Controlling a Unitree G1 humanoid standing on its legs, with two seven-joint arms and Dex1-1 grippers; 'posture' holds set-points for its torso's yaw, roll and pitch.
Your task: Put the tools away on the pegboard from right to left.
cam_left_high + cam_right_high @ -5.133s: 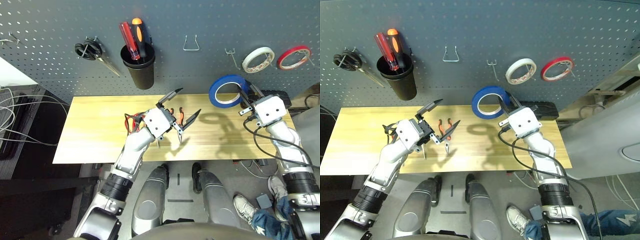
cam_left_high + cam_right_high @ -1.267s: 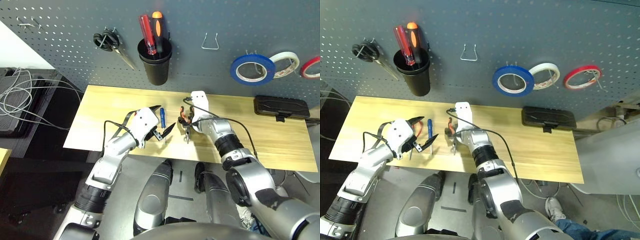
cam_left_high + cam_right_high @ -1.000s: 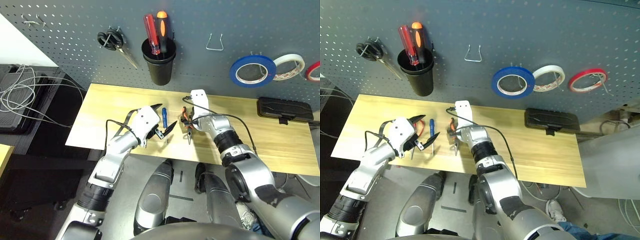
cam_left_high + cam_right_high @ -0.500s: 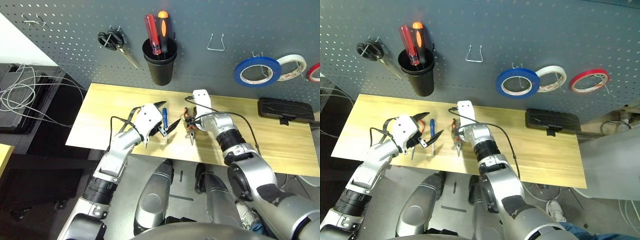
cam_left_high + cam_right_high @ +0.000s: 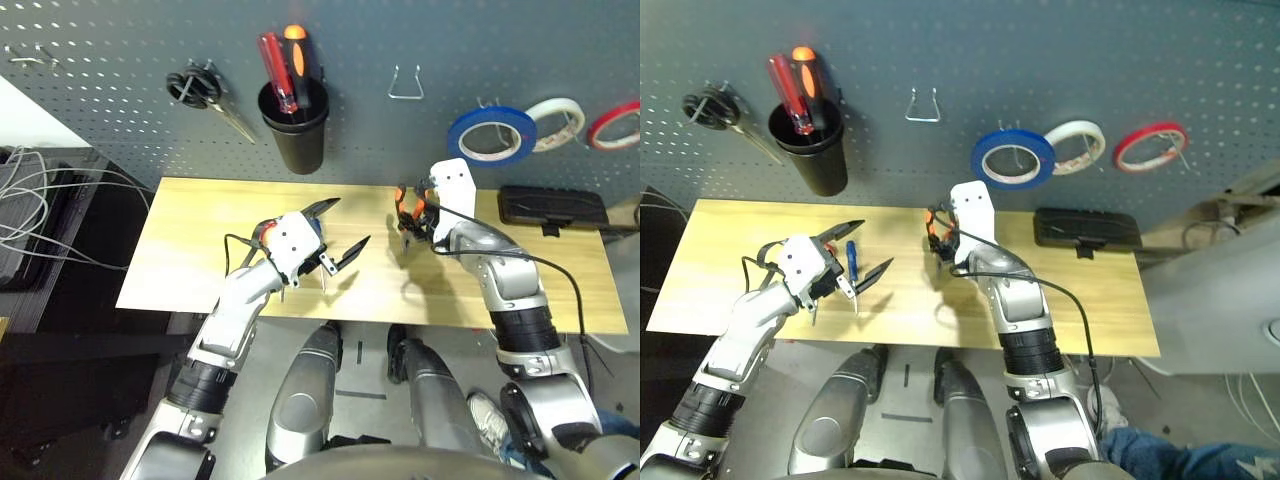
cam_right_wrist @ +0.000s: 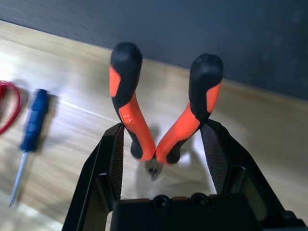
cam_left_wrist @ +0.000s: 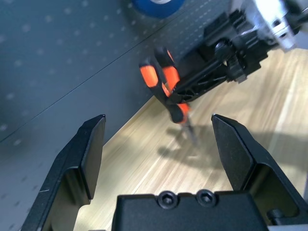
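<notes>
My right gripper (image 5: 414, 216) is shut on the orange-and-black pliers (image 6: 126, 91), held above the table with their handles pointing away from the wrist and their shadow on the wood below. The blue tape ring (image 5: 492, 134) hangs on the dark grey pegboard (image 5: 120, 40). My left gripper (image 5: 345, 222) hovers open and empty over the table's middle. Beside it on the wood lies the slim blue screwdriver (image 5: 851, 257). The red scissor handles (image 6: 7, 103) lie just past the screwdriver, mostly hidden behind my left wrist.
On the pegboard hang black-handled scissors (image 5: 195, 87), a black cup (image 5: 294, 125) holding two screwdrivers, a bare wire hook (image 5: 404, 85), and white tape (image 5: 553, 112) and red tape (image 5: 612, 125). A black box (image 5: 552, 205) sits at the wooden table's (image 5: 200, 270) right end.
My right gripper has lifted the pliers off the table and carried them right, toward the pegboard. The blue tape, once in that gripper, now hangs on the board. The camera shifted.
</notes>
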